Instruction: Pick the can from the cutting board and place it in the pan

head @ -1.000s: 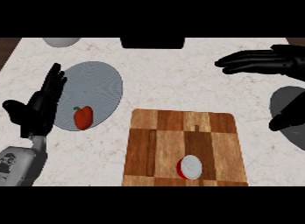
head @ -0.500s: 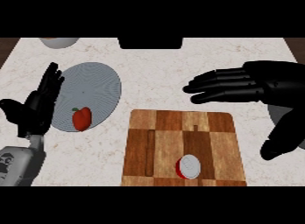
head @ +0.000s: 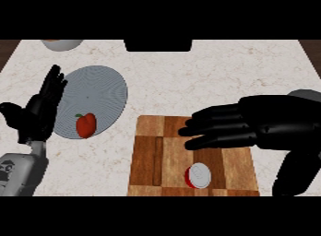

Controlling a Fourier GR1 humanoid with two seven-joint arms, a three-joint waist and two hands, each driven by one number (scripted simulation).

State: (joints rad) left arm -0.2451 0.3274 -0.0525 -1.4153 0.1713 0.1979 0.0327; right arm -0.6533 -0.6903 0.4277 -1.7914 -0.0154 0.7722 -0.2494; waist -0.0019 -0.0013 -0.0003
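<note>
Can (head: 199, 175) stands upright near the front edge of the striped wooden cutting board (head: 156, 156), red-walled with a pale round top. Right hand (head: 258, 126) hovers over the board's back half, fingers straight and spread, nearest. Left hand (head: 37, 110) rests open beside the grey placemat (head: 102, 92) holding a red pepper (head: 86, 125)

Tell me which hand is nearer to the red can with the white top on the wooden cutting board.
Right. The right hand hovers near the red can with the white top; the left hand rests open far off at the left edge.
</note>
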